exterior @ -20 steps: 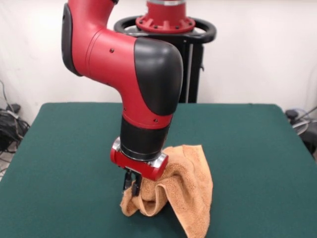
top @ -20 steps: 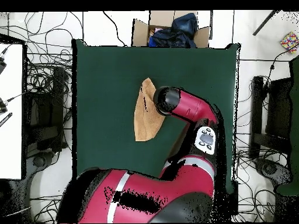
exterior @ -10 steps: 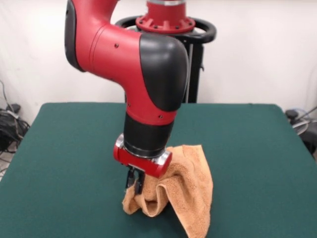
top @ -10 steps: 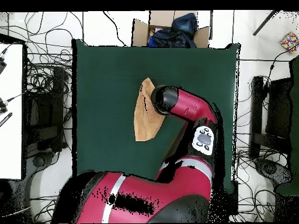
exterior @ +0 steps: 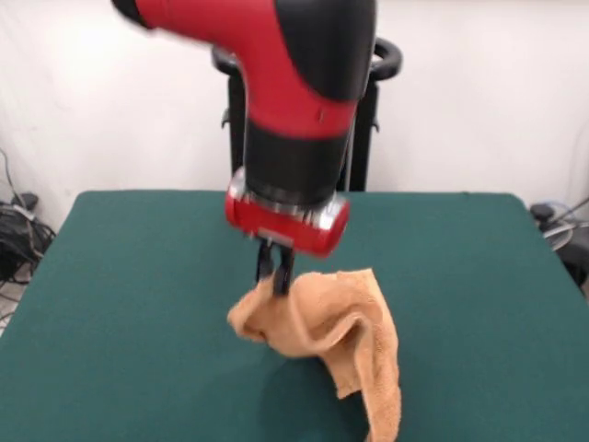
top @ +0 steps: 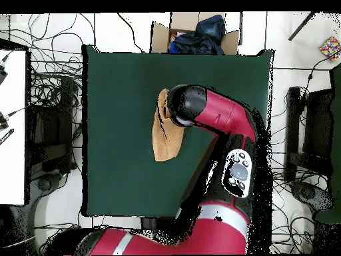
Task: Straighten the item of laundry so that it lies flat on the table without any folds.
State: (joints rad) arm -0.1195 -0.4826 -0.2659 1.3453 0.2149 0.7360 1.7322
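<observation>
Towel [exterior: 354, 345]: lower centre of frame, bunched; trailing end draped low toward the green surface [exterior: 120, 304].
Claw [exterior: 275, 273]: centre frame, pinching the towel's raised corner.
Purpose: probably lifting so the folds hang out.

The towel [exterior: 327, 322] is showing a rough, looped terry cloth, matt and nappy, bunching in soft folds. The table [exterior: 129, 276] is wearing a felt-like top, dark green and matt, giving back no glare. The arm [exterior: 276, 64] is shining in smooth, glossy shells that look like hard plastic, catching pale highlights, with a bright metallic ring gleaming at the wrist. The pincer [exterior: 274, 273] is looking dark and dull beside them.
</observation>
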